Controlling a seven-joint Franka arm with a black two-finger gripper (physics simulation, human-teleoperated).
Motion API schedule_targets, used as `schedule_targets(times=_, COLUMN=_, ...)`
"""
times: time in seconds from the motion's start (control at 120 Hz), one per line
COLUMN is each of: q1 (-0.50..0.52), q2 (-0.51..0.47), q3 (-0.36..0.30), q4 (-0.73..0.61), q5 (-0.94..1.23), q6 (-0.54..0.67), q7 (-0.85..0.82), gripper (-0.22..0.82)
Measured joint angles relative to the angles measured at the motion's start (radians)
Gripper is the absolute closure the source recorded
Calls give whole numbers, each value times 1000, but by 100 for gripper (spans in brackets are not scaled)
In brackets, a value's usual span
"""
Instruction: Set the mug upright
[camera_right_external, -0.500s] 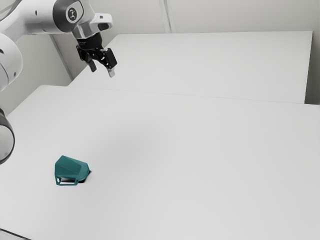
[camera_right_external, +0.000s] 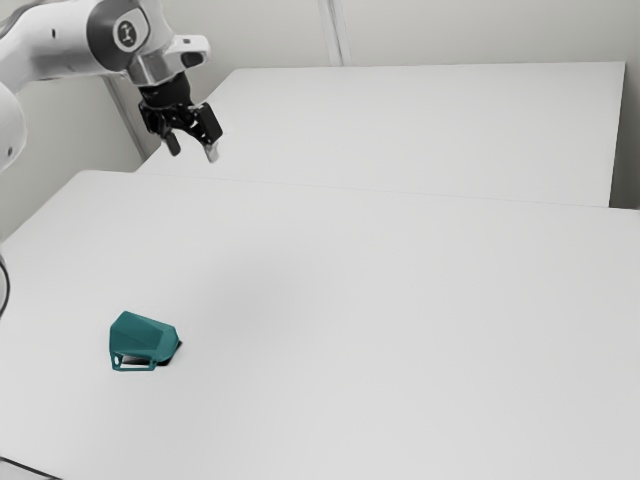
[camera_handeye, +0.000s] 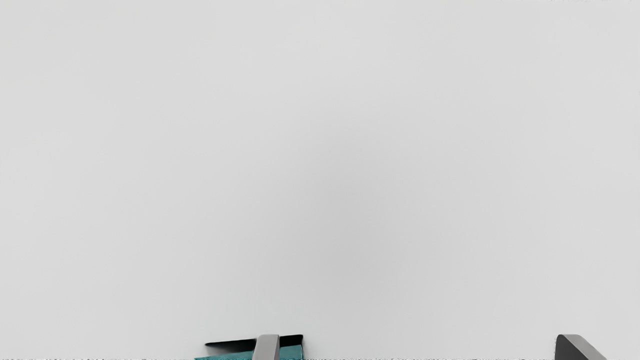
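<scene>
- Lying on its side, the teal mug (camera_right_external: 143, 335) is resting on the white table (camera_right_external: 400, 340), and its handle (camera_right_external: 135, 368) is sitting low on the side that is facing the exterior camera.
- The black gripper (camera_right_external: 192, 152) is hanging in the air well above the mug, well apart from it, and in the exterior view it is showing a little toward the exterior view's right of the mug.
- Its two fingers (camera_handeye: 266, 350) are standing wide apart and are pointing down toward the table; they are holding nothing.
- In the wrist view, one finger is crossing in front of part of the mug, while the other is showing well to one side of it; neither is touching it.
- A dark shadow (camera_right_external: 178, 348) is lying on the table right against the mug.
- The white arm (camera_right_external: 60, 48) is reaching in from the exterior view's left, high above the mug.
- Beyond the mug, farther from the exterior camera, a second pale surface (camera_right_external: 420, 130) is stretching behind the table.
</scene>
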Motion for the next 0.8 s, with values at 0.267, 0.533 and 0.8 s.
schedule_targets(times=0.267, q1=20, q2=-68, q3=227, q4=-162, q5=-262, q6=-8, q7=114, gripper=0)
schedule_targets(times=0.533, q1=93, q2=-82, q3=364, q4=-297, q5=-416, q6=-48, q7=315, gripper=0)
schedule_targets(times=0.8, q1=149, q2=-78, q3=397, q4=-398, q5=-463, q6=-61, q7=512, gripper=0)
